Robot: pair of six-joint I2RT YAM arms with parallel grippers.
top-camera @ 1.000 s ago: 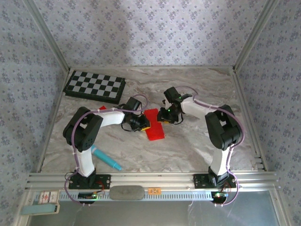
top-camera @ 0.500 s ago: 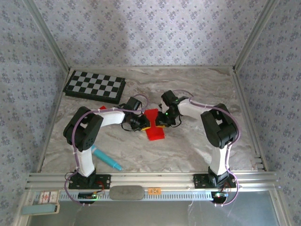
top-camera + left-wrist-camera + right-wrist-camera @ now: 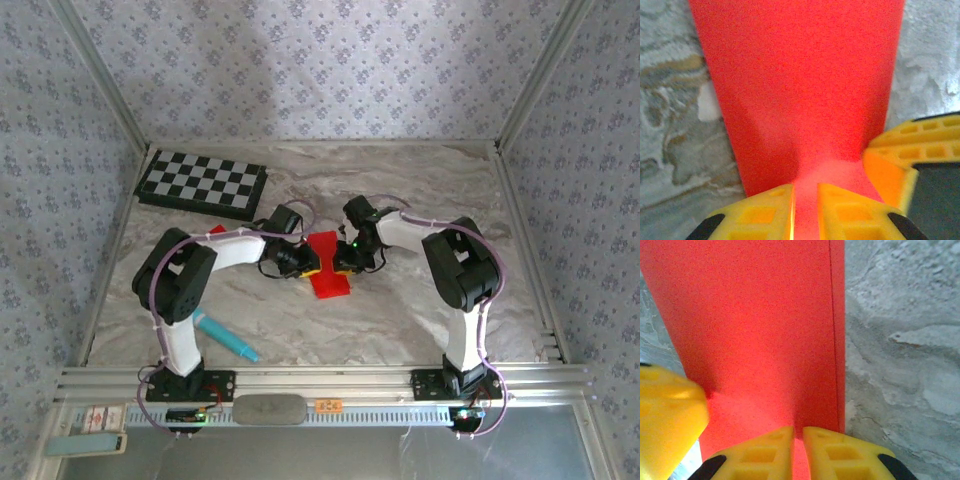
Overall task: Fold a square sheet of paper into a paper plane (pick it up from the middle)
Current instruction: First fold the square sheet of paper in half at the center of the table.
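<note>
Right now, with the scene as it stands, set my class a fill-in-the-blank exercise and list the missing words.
The folded paper is coloured ___.
The left claw and the right claw are each slightly open over the ___.
The chequered board lies on the robot's far ___ side.
The teal pen lies nearer the ___ arm.
Missing words: red; paper; left; left.

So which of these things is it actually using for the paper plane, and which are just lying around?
In use:
- red paper, partly folded
- left claw and right claw, each slightly open over it

Just lying about:
- chequered board
- teal pen
- small red scrap
</note>
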